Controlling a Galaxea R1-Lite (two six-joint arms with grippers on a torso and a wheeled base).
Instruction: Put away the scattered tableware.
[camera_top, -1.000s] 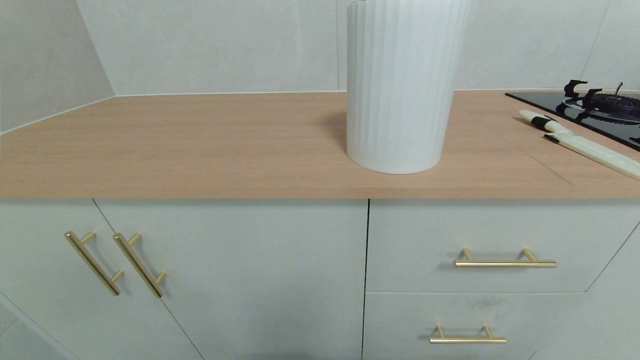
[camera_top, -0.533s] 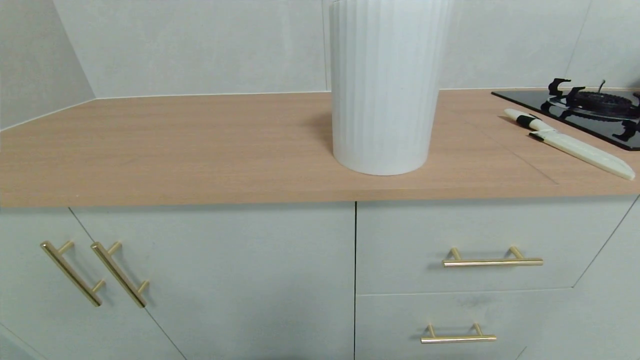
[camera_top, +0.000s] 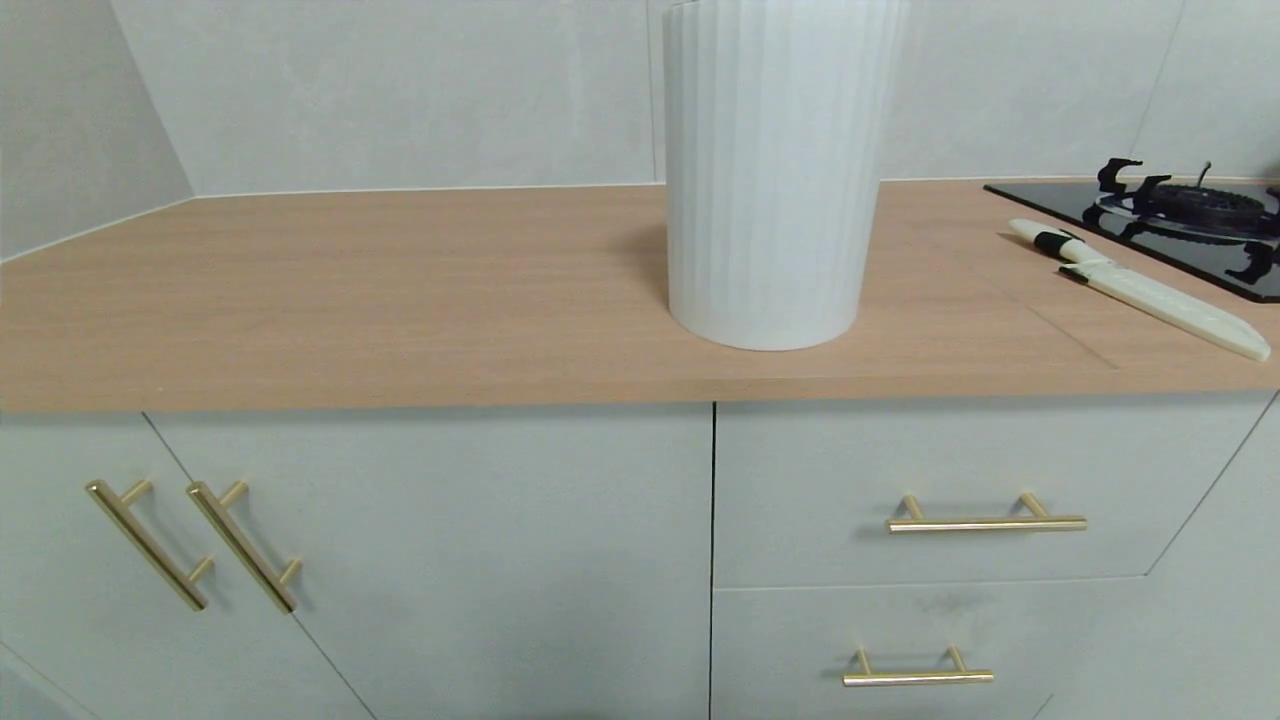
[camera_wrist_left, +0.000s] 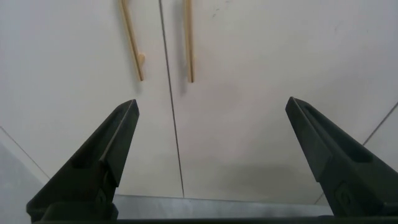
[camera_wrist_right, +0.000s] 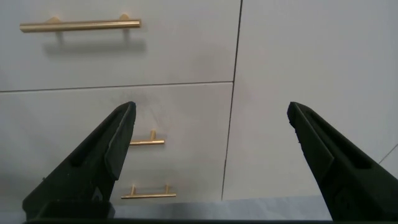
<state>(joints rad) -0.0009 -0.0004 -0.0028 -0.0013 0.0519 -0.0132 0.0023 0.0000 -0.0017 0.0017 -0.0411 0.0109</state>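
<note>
Currently left gripper (camera_wrist_left: 211, 102) and right gripper (camera_wrist_right: 210, 106) gape empty facing cabinets (camera_wrist_left: 261, 93); knife (camera_top: 1140, 290) lies near countertop (camera_top: 400, 300) edge.

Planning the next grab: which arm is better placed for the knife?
Likely right. The knife lies at the right end of the counter; the open right gripper faces the drawers below there, the left gripper the cabinet doors farther left.

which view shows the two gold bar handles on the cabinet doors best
The head view: both gold bar handles show at full length on the pale cabinet doors under the wooden counter. The left wrist view catches them closer, cut off at the frame's edge. The right wrist view faces the drawer fronts.
</note>
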